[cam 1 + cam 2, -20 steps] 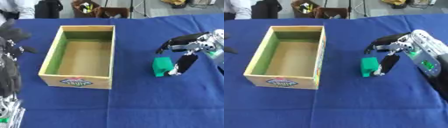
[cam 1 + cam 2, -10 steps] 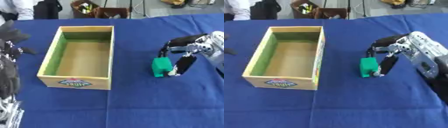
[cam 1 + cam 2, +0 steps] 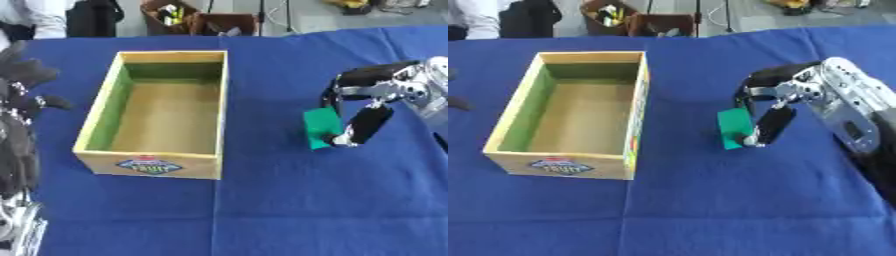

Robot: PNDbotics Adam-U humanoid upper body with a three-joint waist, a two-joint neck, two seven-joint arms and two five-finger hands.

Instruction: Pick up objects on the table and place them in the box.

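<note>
One green block (image 3: pixel 322 128) sits pinched in my right hand (image 3: pixel 785 102); lifted carelessly toward the box (image 3: pixel 164 165), it may slip out.

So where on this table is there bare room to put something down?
Bare blue cloth spans the near side, in front of the wooden box, and the strip between box and green block. It is crowded at the right, where the right hand curls round the block.

The desk (image 3: pixel 262 210) is covered in matt blue cloth. The box (image 3: pixel 166 112) is made of pale wood, painted green inside. The right robot hand (image 3: pixel 776 107) is built of black plastic and silvery metal; the green block (image 3: pixel 734 129) looks smooth.
</note>
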